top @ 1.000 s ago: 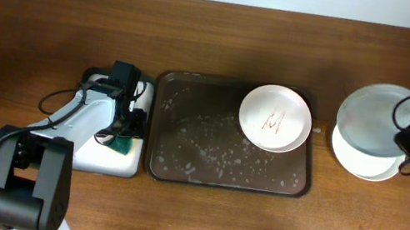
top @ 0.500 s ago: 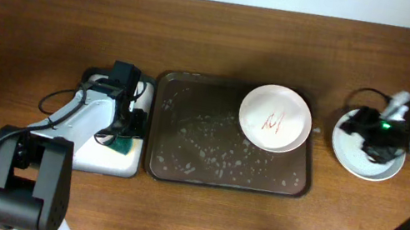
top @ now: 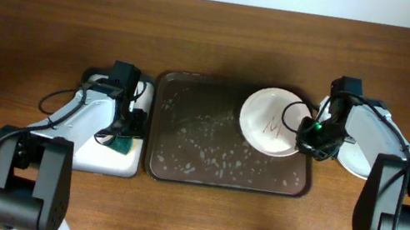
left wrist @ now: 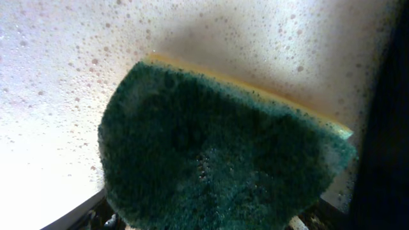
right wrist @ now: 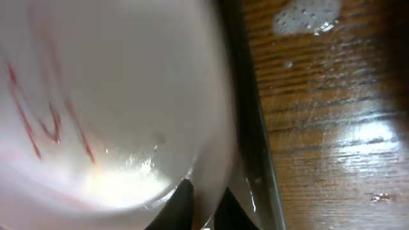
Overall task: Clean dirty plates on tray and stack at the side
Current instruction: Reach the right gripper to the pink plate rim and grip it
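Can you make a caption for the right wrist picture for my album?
Red-scribbled plate sitting on the dark tray, soapy drops on the wooden table beside it.

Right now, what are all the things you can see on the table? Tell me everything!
marked plate: one, white with red scribbles, on the right end of the tray.
tray: one, dark brown, flecked with foam, middle of the table.
side plates: white, right of the tray; the arm hides how many.
small tray: one, white, left of the brown tray.
sponge: one, green with a yellow back, on the small tray.
foam blob: one, whitish, on the wood beside the brown tray's right edge.
table: one, brown wood.
left tool: one, black, open at the sponge.
right tool: one, black, at the marked plate's right rim.
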